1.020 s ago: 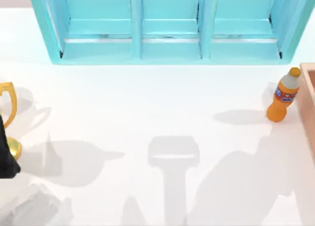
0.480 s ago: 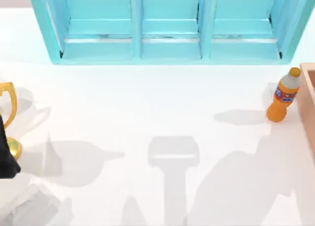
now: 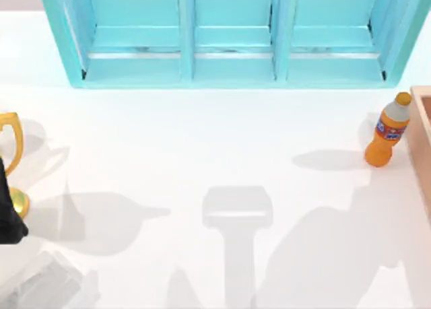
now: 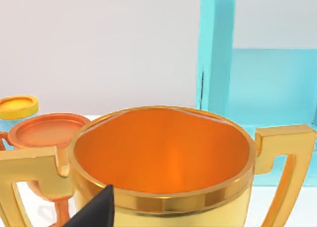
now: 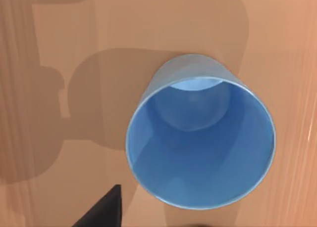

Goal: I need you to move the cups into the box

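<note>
Black fingertip [image 5: 101, 209] of our right gripper shows at the edge of the right wrist view, just beside the blue cup [image 5: 200, 143]; we cannot tell whether that gripper is apart or together. This cup stands upright and empty on the tan floor of the box [image 5: 59, 49]. Our left arm [image 3: 8, 211] sits at the table's left edge, one dark fingertip [image 4: 96, 212] in front of the gold trophy [image 4: 163, 162], whose bowl is empty; its fingers' state we cannot tell either. An orange bottle [image 3: 388, 130] with an unreadable blue label stands beside the box wall [image 3: 424, 141], before a turquoise cabinet [image 3: 232, 36].
</note>
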